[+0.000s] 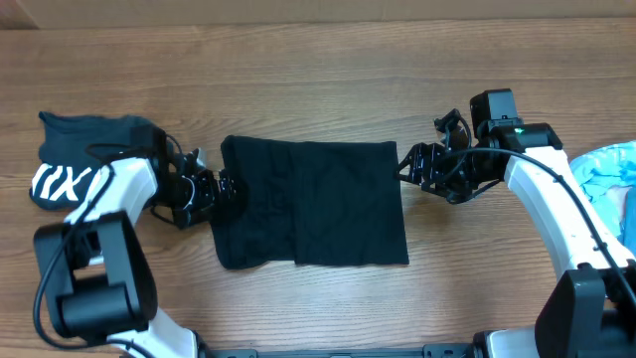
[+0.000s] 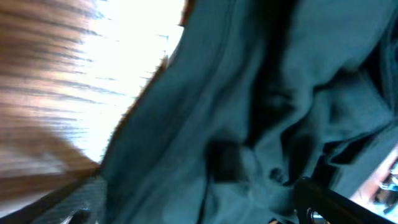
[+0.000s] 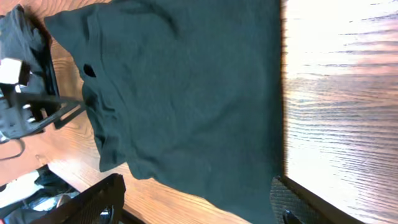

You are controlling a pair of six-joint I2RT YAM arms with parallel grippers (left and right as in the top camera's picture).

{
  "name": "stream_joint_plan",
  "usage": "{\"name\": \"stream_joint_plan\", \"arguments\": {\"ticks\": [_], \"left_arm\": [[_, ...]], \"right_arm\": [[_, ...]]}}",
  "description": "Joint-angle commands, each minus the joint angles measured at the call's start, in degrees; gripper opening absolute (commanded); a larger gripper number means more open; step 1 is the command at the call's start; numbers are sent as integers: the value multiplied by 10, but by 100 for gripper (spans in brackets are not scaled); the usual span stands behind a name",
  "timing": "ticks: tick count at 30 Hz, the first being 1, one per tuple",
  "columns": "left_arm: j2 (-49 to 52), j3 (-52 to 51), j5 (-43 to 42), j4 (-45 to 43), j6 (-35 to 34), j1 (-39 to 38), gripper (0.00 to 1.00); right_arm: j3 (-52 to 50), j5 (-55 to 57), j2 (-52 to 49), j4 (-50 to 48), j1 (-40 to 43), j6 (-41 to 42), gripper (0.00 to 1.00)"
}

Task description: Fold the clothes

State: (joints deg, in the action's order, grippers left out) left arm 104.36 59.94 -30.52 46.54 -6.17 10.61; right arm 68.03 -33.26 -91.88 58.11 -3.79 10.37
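Dark garment is lying flat on the wooden table, folded into a rough rectangle with one layer lapped over the other. It sits right between the two pincers. The left pincer has its tips at the cloth's left edge, touching it. The left wrist view is just a blurry mass of bunched fabric right up against the camera, so honestly I can't tell if it's clamped or not. The right pincer is just off the opposite edge. Its fingers are spread wide, with the cloth stretching away ahead of them and nothing held. Back behind the left pincer, past its arm, there's a black item with white print. Behind the right one, a light blue cloth pokes in at the table's edge.
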Motion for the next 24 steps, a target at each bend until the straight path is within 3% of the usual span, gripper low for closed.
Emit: {"name": "stream_joint_plan", "arguments": {"ticks": [1, 4, 6, 10, 12, 13, 15, 17, 24], "left_arm": [[57, -6, -11, -31, 35, 0, 100], [83, -6, -52, -47, 47, -25, 96], [94, -6, -49, -58, 47, -56, 96], [97, -6, -26, -77, 23, -85, 87], [97, -6, -20, -80, 14, -83, 74], [97, -6, -21, -80, 14, -82, 48], [97, -6, -22, -74, 8, -77, 17], [94, -5, -33, -65, 6, -66, 4], [-47, 61, -12, 34, -18, 42, 4]], "right_arm": [[7, -9, 11, 6, 0, -15, 79], [7, -9, 11, 7, 0, -15, 78], [7, -9, 11, 7, 0, -15, 78], [7, -9, 11, 11, 0, -14, 77], [7, -9, 11, 14, 0, -14, 76], [7, -9, 11, 14, 0, -15, 76], [7, -9, 11, 14, 0, -14, 76], [7, -9, 11, 14, 0, -14, 75], [7, -9, 11, 18, 0, -15, 75]]}}
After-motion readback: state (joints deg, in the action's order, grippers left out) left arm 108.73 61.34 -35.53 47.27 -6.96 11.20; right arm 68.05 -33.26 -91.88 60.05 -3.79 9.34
